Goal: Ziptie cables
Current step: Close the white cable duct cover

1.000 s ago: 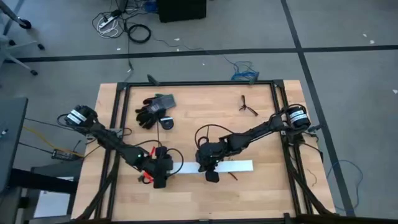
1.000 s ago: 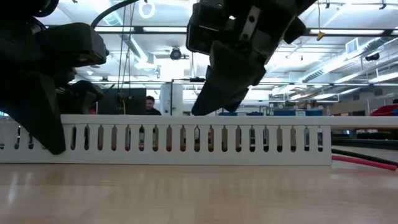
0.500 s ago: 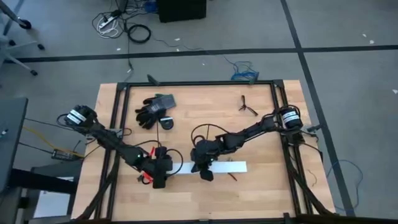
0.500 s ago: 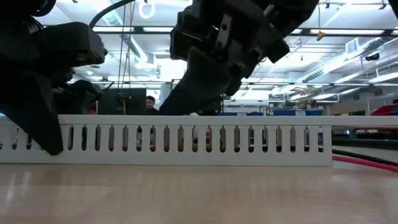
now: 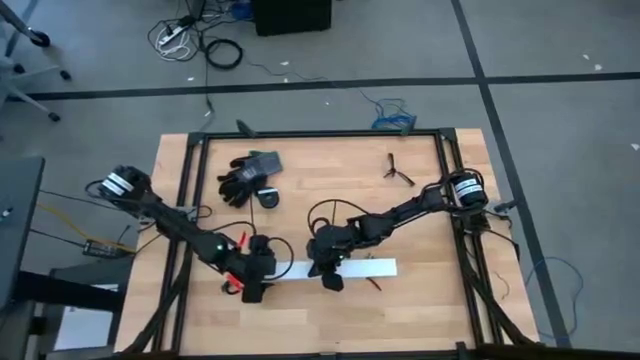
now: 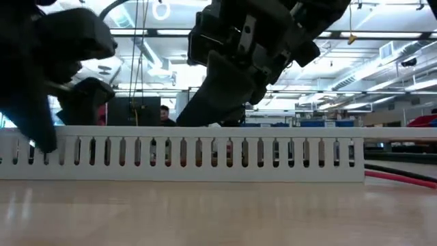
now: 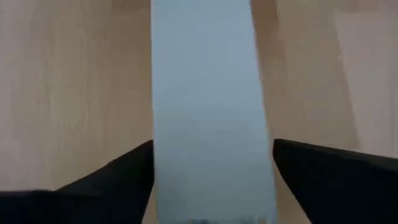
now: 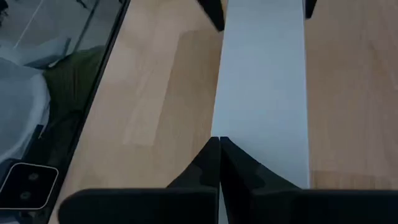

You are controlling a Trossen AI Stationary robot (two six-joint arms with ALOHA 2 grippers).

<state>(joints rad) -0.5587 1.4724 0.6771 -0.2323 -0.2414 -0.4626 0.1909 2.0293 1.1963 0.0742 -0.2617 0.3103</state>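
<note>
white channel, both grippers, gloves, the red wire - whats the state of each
white channel: lying flat on the table, slotted side facing the low camera.
left gripper: open, fingers astride the channel's end.
right gripper: shut, fingertips together over the channel's edge, holding nothing that shows.
black gloves: lying crumpled at the table's far side, untouched.
red wire: lying loose on the table past the channel's end.

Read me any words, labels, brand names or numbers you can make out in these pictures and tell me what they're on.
None can be read.
White bands on the arm joints in the high view: any print too small to read.
Signs in the room behind the white slotted channel in the low view: too blurred to read.
The left gripper and right gripper over the channel show no markings.
</note>
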